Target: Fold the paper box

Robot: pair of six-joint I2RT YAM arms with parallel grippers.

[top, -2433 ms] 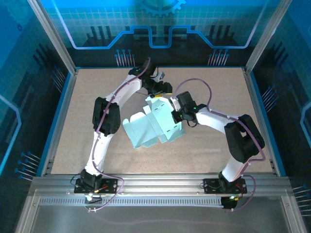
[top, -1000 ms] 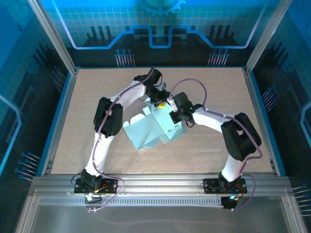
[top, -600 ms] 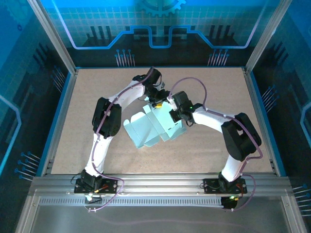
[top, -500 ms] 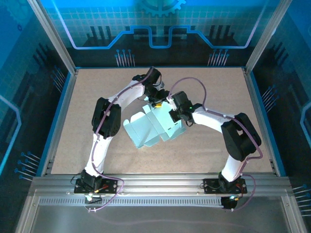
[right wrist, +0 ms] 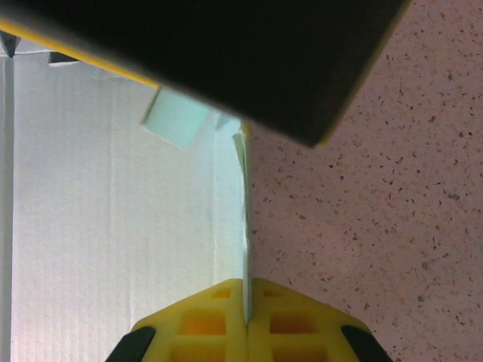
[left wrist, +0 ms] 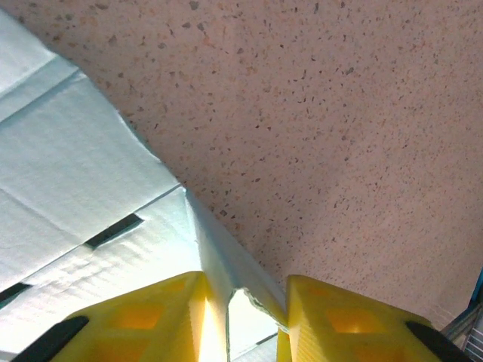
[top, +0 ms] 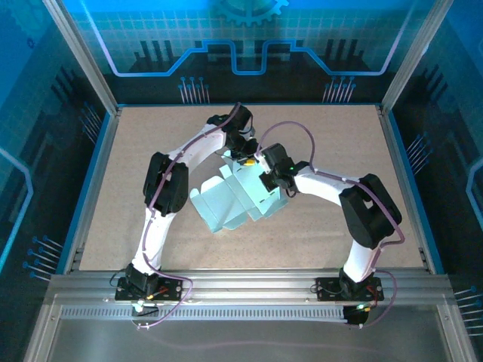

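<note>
The speckled surface [top: 151,151] carried the paper box [top: 234,202] at its middle, a pale mint sheet partly folded (several flaps lay flat toward the near side). At the sheet's far right edge the right claw [right wrist: 247,309] was clenched on a thin upright wall of card. At the far corner, just beside it, the left claw [left wrist: 245,317] straddled a raised folded edge with its jaws parted; whether it actually pinched the card could not be told.
</note>
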